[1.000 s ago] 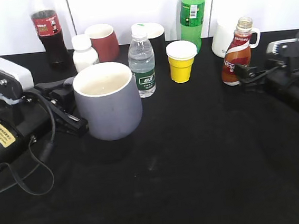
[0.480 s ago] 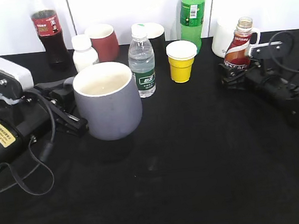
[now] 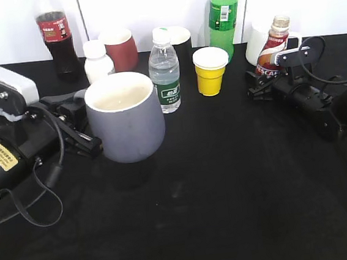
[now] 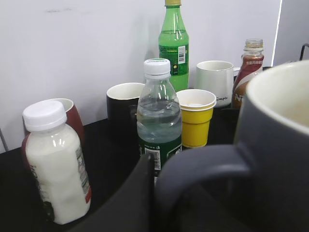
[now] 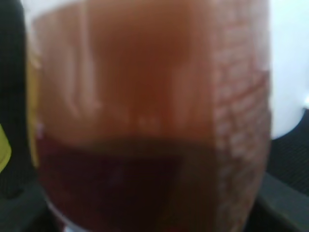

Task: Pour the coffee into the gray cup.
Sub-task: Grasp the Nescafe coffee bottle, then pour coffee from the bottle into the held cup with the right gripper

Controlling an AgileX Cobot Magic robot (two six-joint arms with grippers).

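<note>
The gray cup [image 3: 125,117] is held in the air at about 10 o'clock from the middle of the picture, and the left gripper [image 3: 78,130] is at its handle side, at 9 o'clock of the cup. In the left wrist view the loop handle lies directly against a dark finger [image 4: 130,198], and the jaws are holding it.

The coffee [image 3: 272,54] is at about 2 o'clock on the table, upright, with a white mug [image 3: 257,42] just behind it. The right gripper [image 3: 266,84] is around the lower body of the bottle. The right wrist view is filled with the blurred brown bottle, so the jaws seem closed on it or very near to closing; I cannot see the contact itself.

I judge the bottle to be light plastic, nearly full, and a little slippery because of the smooth label. The wide lower body is the place to hold, and the fingers must grip it firmly so the bottle cannot slide when it is tilted. The neck shows no cap, so tilting must wait until the mouth is over the cup. The cup is ceramic, I think: heavy and stable, and its wide opening forgives a small error.
</note>
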